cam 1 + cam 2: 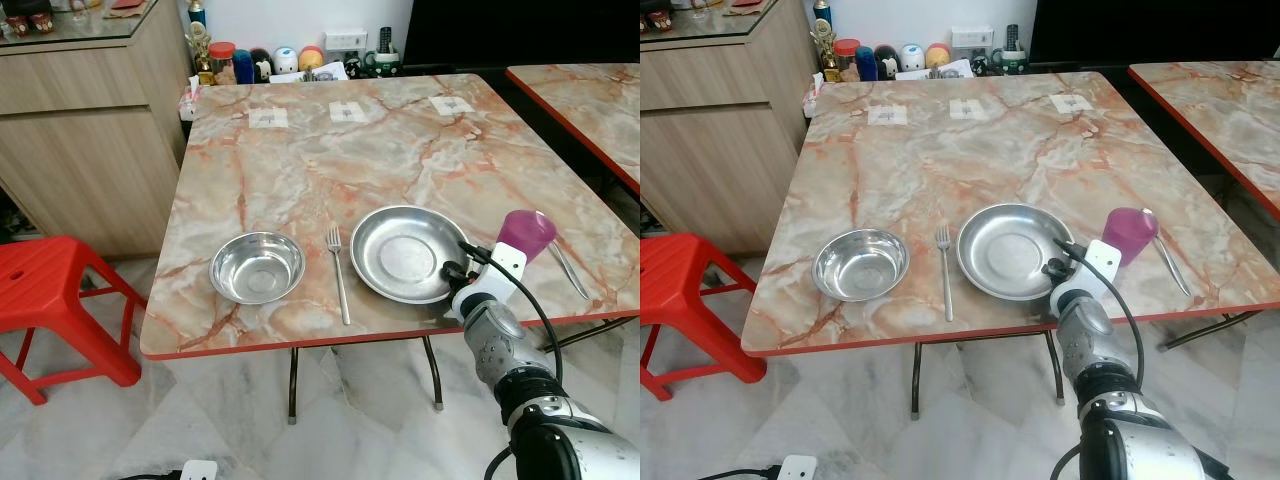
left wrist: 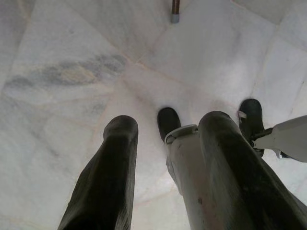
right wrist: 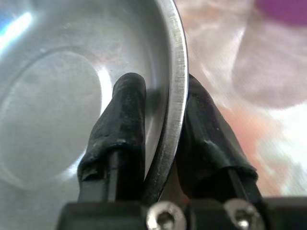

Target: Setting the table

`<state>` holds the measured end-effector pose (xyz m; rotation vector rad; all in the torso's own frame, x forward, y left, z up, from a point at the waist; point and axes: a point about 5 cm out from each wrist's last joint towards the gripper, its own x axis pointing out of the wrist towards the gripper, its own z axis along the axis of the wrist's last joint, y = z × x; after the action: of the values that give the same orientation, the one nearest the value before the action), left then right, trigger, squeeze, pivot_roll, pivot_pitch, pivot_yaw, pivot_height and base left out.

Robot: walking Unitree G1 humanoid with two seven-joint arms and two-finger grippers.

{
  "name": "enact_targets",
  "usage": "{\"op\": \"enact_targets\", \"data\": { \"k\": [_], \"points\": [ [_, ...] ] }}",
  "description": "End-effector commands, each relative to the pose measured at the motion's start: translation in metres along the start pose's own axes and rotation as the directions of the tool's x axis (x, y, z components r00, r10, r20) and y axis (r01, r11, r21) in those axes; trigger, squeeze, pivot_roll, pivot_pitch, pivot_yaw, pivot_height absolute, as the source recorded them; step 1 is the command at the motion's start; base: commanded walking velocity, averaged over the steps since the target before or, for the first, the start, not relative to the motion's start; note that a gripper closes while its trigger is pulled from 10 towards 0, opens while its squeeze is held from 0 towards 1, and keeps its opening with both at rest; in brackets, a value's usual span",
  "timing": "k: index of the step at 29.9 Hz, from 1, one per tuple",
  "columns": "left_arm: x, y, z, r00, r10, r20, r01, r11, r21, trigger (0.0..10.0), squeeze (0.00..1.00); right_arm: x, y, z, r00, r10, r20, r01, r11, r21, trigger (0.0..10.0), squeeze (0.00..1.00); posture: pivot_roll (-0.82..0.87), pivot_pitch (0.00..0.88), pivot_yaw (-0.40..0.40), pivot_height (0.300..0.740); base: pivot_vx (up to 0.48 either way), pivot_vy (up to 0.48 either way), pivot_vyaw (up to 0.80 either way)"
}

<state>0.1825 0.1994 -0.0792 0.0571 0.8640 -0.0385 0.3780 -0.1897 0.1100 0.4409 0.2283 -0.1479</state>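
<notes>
right pincer (image 3: 165,96) pinching plate (image 1: 400,250) rim | left pincer (image 2: 165,139) spread, above floor (image 2: 72,72)

a marble-patterned table (image 1: 300,170) with a red edge stands on a pale marble floor (image 1: 200,420). a second matching table (image 1: 590,95) is to the right. a red plastic stool (image 1: 50,300) sits beside a wooden cabinet (image 1: 80,130), against a white wall (image 1: 300,20)

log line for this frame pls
right gripper: jaws shut on steel plate rim | left gripper: idle, over floor | placed: bowl, fork, purple cup, spoon
</notes>
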Motion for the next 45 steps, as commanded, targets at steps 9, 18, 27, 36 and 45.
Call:
{"op": "enact_targets", "data": {
  "k": [9,18,27,36,45],
  "points": [
    [-0.004,0.003,-0.013,0.999,-0.007,-0.043,0.010,0.998,0.056,10.0,0.00,-0.007,0.005,0.019,0.969,0.029,0.245,-0.030,1.000,0.002,0.0,0.00,-0.02,0.138,-0.022,0.740,0.000,0.000,0.00],
    [-0.004,-0.001,-0.014,0.999,-0.012,-0.046,0.015,0.998,0.066,10.0,0.00,-0.030,0.012,0.031,0.866,0.092,0.491,-0.124,0.992,0.033,0.0,0.00,-0.02,0.140,-0.026,0.740,0.000,0.000,0.00],
    [-0.004,-0.002,-0.016,0.998,-0.012,-0.055,0.016,0.997,0.076,10.0,0.00,-0.054,0.019,0.037,0.801,0.190,0.567,-0.229,0.974,-0.003,0.0,0.00,-0.02,0.142,-0.029,0.740,0.000,0.000,0.00],
    [-0.005,-0.002,-0.019,0.998,-0.012,-0.057,0.017,0.997,0.082,10.0,0.00,-0.089,0.011,0.029,0.788,0.251,0.561,-0.279,0.960,-0.038,10.0,0.00,-0.03,0.143,-0.026,0.740,0.000,0.000,0.00],
    [-0.002,-0.004,-0.010,0.999,-0.018,-0.051,0.022,0.996,0.083,10.0,0.00,-0.102,0.025,0.024,0.791,0.300,0.534,-0.308,0.948,-0.075,10.0,0.00,-0.03,0.061,-0.016,0.740,0.000,0.000,0.00]
  ]
}}
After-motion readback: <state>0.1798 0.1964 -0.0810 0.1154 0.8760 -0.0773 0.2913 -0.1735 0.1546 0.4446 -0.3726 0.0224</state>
